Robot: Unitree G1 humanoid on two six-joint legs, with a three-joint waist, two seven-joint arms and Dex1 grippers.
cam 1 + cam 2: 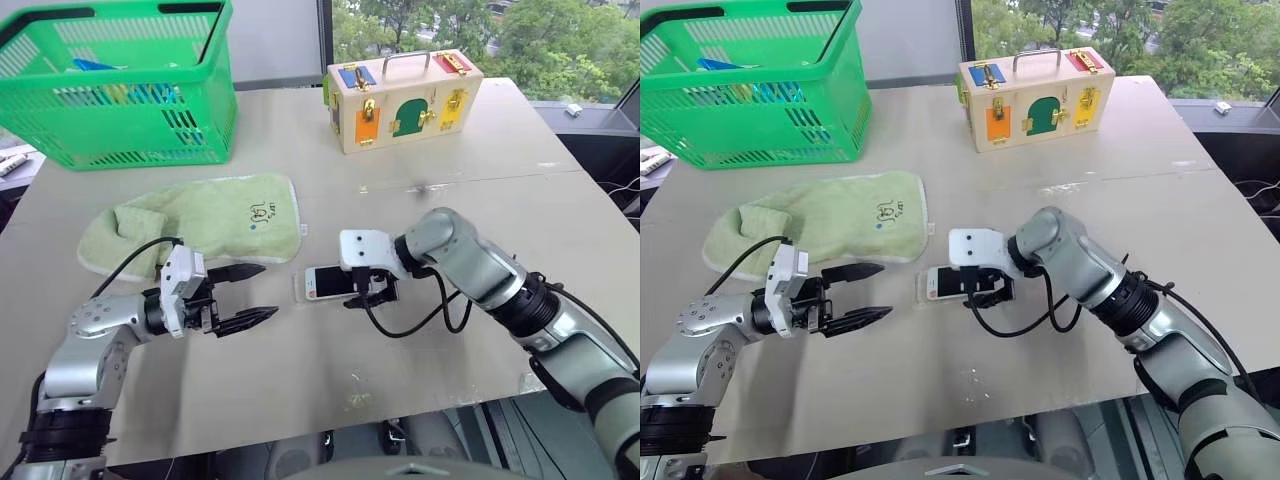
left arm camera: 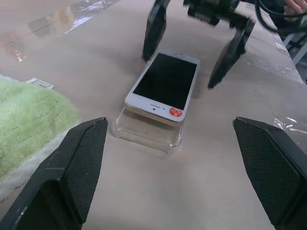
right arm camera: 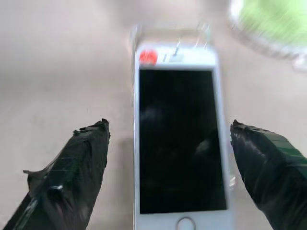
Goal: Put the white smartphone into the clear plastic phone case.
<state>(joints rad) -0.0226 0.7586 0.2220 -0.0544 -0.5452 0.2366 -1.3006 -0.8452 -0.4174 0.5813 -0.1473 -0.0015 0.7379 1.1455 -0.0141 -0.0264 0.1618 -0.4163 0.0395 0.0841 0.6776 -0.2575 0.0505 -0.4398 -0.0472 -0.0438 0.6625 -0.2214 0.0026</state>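
Clear plastic is glinting under the phone (image 2: 165,88), which is lying on top of the case (image 2: 147,135), one end sticking up over the rim rather than seated. The right gripper (image 2: 196,48) is straddling the phone with jaws wide and empty, a finger off each long edge; the left gripper (image 1: 244,295) is waiting just beside the case, open and empty too. Any push now is risking sliding the loose case across the table (image 1: 420,350) instead of snapping the phone in.
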